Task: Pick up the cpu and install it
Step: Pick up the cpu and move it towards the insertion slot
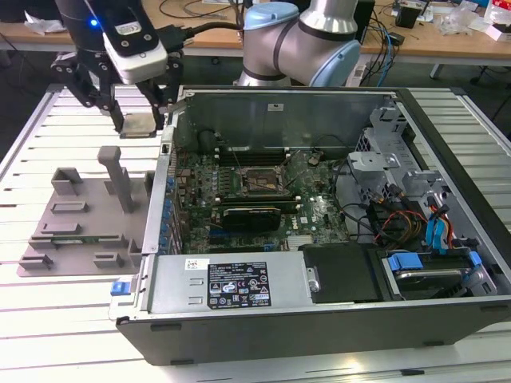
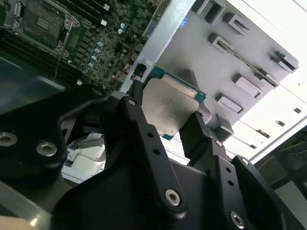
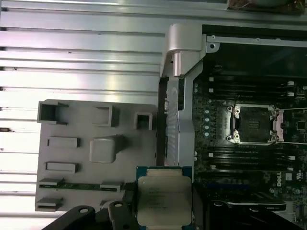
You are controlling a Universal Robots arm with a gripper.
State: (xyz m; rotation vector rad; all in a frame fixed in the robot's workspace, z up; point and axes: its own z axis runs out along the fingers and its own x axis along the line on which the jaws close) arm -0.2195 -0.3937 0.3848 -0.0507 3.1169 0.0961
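I see the black two-fingered gripper point(image 1: 138, 119) closed on one cpu point(image 2: 169, 106), a small flat square chip with a shiny silver top and a thin green rim. Its two fingers point(image 2: 138, 120) press opposite edges of the chip, which sits flat between them and clear of any surface. In the exterior view it hangs beside the open grey computer case point(image 1: 319, 319), on that view's left, near the one grey plastic tray point(image 1: 89, 195). The one empty black socket point(image 3: 252, 124) lies well apart.
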